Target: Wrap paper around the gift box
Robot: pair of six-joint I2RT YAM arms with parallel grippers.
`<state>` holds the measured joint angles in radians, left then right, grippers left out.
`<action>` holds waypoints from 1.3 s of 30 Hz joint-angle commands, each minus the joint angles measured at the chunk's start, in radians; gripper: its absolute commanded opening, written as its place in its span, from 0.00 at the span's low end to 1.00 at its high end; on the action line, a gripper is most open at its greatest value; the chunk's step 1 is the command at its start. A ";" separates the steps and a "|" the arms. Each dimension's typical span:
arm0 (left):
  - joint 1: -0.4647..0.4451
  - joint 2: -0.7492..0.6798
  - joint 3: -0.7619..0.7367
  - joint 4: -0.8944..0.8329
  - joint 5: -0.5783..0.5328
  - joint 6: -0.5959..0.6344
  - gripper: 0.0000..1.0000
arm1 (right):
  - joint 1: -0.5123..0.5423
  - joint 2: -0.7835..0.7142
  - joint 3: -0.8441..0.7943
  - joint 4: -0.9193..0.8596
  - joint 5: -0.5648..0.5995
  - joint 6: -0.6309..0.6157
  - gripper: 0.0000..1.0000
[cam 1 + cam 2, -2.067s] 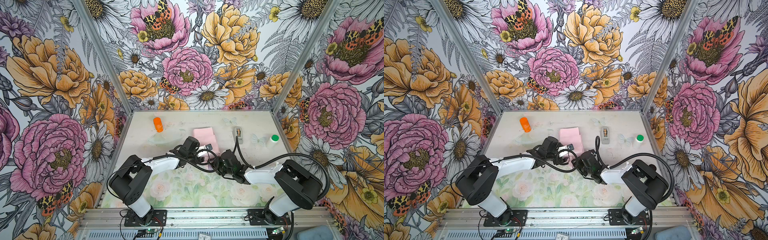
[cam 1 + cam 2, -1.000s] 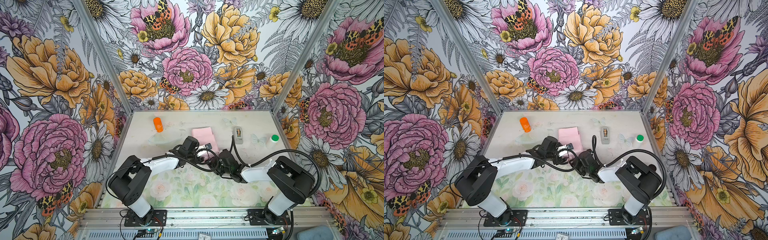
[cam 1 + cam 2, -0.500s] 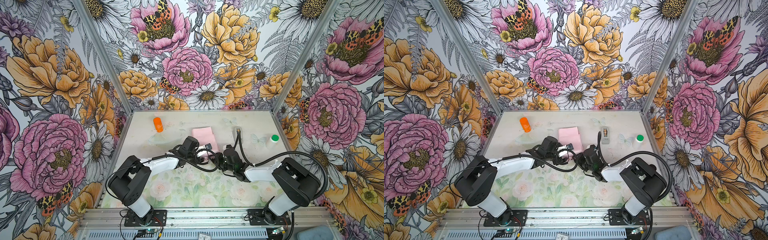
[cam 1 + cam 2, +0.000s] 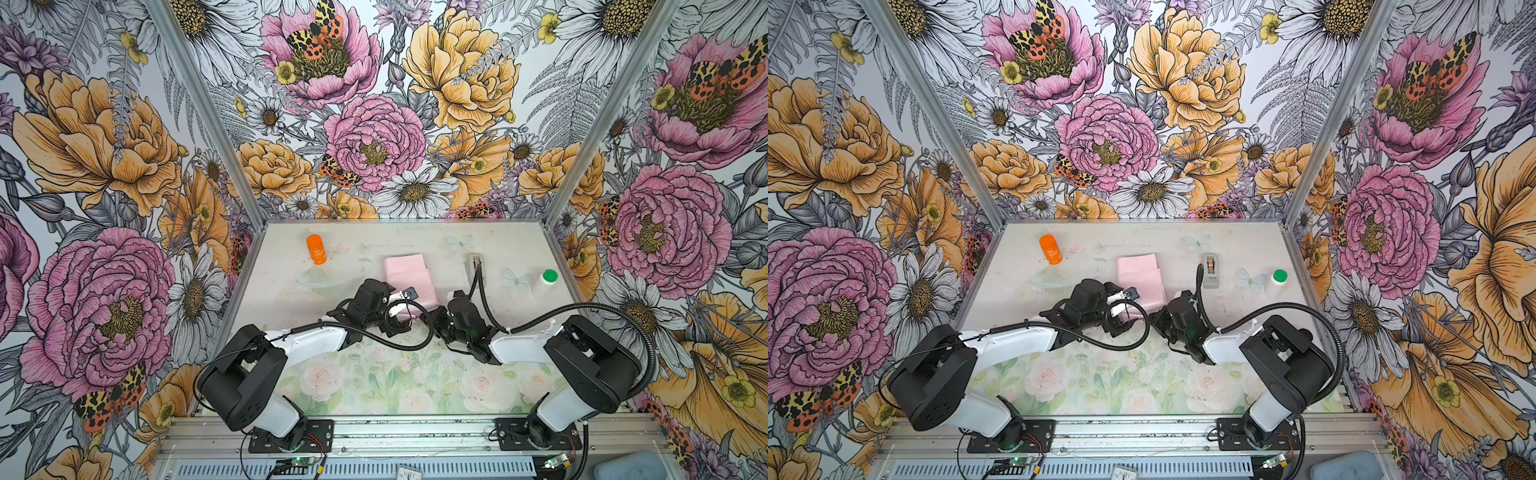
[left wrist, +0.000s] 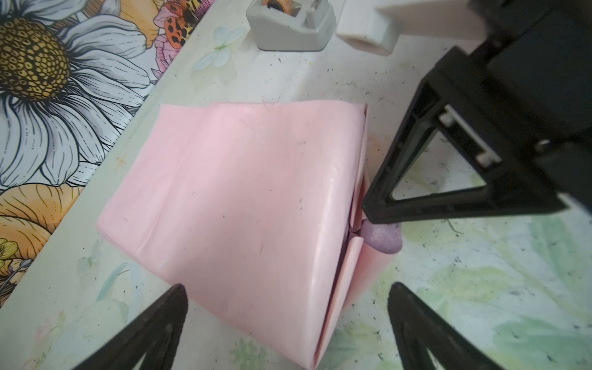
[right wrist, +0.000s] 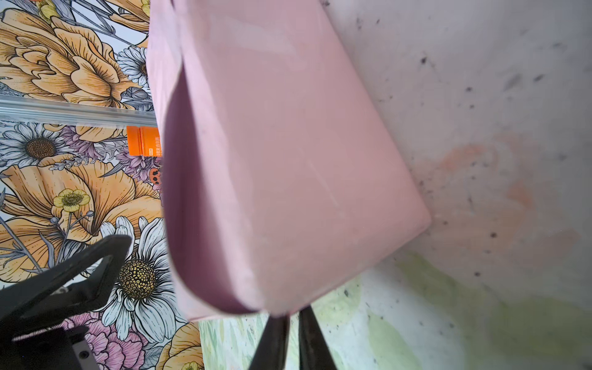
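The paper (image 4: 405,274) (image 4: 1138,274) lies pale pink side out, folded into a parcel at mid-table. The gift box is hidden inside it. In the left wrist view the paper (image 5: 240,198) shows folded end flaps with a lilac bit poking out. My left gripper (image 4: 405,303) (image 4: 1127,303) (image 5: 286,288) is open, and its fingers straddle the parcel's near corner without touching. My right gripper (image 4: 432,320) (image 4: 1158,322) (image 6: 293,315) has its fingers nearly together at the end flap of the paper (image 6: 288,144). Its tips are hidden behind the paper's edge.
A grey tape dispenser (image 4: 476,266) (image 4: 1212,270) (image 5: 288,25) stands just right of the parcel. An orange bottle (image 4: 316,249) (image 4: 1050,249) stands at the back left. A white bottle with a green cap (image 4: 546,282) (image 4: 1277,282) stands at the right. Floral walls enclose three sides.
My left gripper has opened wide beside the parcel. My right gripper has moved in to the parcel's right end and closed its fingers there.
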<state>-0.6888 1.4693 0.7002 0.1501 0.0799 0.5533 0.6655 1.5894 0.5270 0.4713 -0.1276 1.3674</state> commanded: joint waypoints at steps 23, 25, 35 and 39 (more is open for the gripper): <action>-0.051 0.333 -0.373 1.263 -0.068 -0.046 0.99 | -0.021 0.010 0.009 0.034 -0.020 -0.016 0.11; -0.057 0.330 -0.373 1.256 -0.136 -0.053 0.99 | -0.023 0.011 0.010 0.033 -0.021 -0.016 0.11; -0.029 0.168 -0.312 0.939 -0.027 -0.163 0.99 | -0.055 -0.035 -0.010 -0.027 -0.026 -0.023 0.04; -0.027 0.048 -0.214 0.629 0.021 -0.172 0.99 | -0.073 -0.041 -0.010 -0.040 -0.048 -0.029 0.00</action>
<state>-0.7216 1.5837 0.4286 1.0176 0.0357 0.4198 0.6044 1.5761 0.5198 0.4492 -0.1604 1.3602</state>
